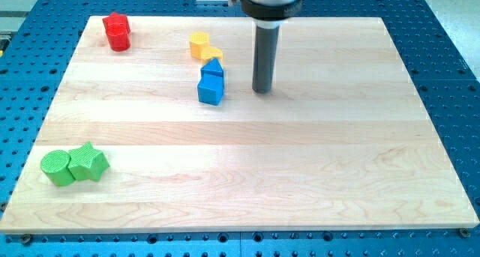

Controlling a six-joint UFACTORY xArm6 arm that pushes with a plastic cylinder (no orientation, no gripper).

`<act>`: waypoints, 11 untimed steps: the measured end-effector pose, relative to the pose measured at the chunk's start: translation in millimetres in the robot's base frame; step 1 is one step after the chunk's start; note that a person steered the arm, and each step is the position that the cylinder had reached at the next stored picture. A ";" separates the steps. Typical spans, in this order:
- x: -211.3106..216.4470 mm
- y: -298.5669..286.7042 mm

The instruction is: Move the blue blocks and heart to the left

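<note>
Two blue blocks stand together near the board's top middle: a blue cube and, touching it just above, a blue triangular block. A yellow heart touches the top of the triangular block, and a yellow hexagonal block sits just up and left of the heart. My tip rests on the board to the right of the blue cube, with a gap of about one block width between them. It touches no block.
Two red blocks stand close together at the top left. A green round block and a green star sit side by side at the bottom left. The wooden board lies on a blue perforated table.
</note>
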State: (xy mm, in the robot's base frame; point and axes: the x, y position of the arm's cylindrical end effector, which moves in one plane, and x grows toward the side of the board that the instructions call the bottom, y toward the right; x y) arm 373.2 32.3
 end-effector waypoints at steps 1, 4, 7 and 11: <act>-16.2 -32.1; -0.2 -55.8; 55.1 -36.9; -35.1 -19.1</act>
